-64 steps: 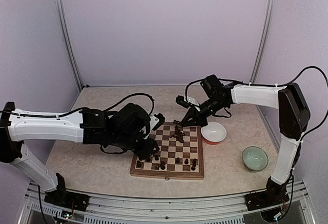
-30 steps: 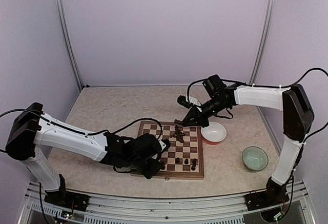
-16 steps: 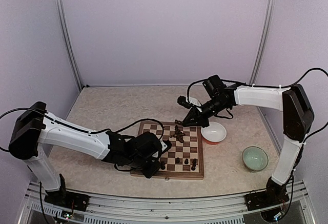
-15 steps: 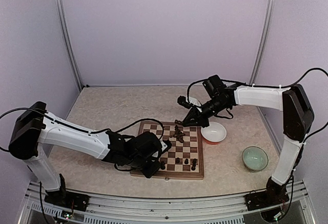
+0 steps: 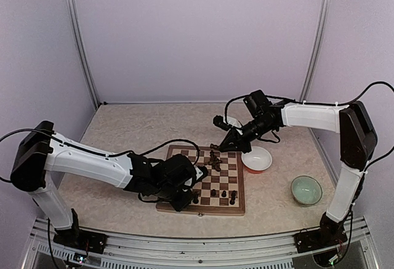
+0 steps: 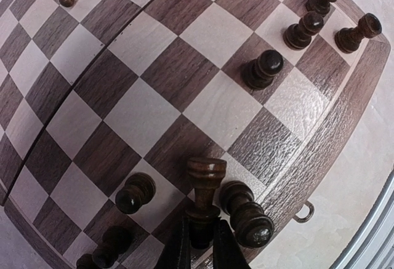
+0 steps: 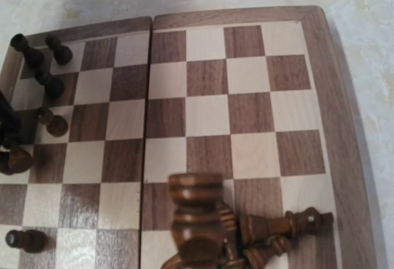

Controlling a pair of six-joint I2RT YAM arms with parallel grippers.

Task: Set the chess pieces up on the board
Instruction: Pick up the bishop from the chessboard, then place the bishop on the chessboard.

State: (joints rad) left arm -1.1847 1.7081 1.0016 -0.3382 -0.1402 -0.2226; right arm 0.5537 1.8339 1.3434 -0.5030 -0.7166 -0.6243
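The left arm has come down over the near-left part of the board. The left gripper has closed on the top of a chess piece (in the row by the near border).

board: dark brown and cream checks with a light brown wood border, you can't miss it
chess pieces: all dark brown, and they'll look almost black to you from up top
desk: beige, kinda marbled and mottled
bowl by the board: white, reddish-orange underneath
other bowl: pale green
arms: your white shells, black joints
cables: black
walls: plain pale lilac
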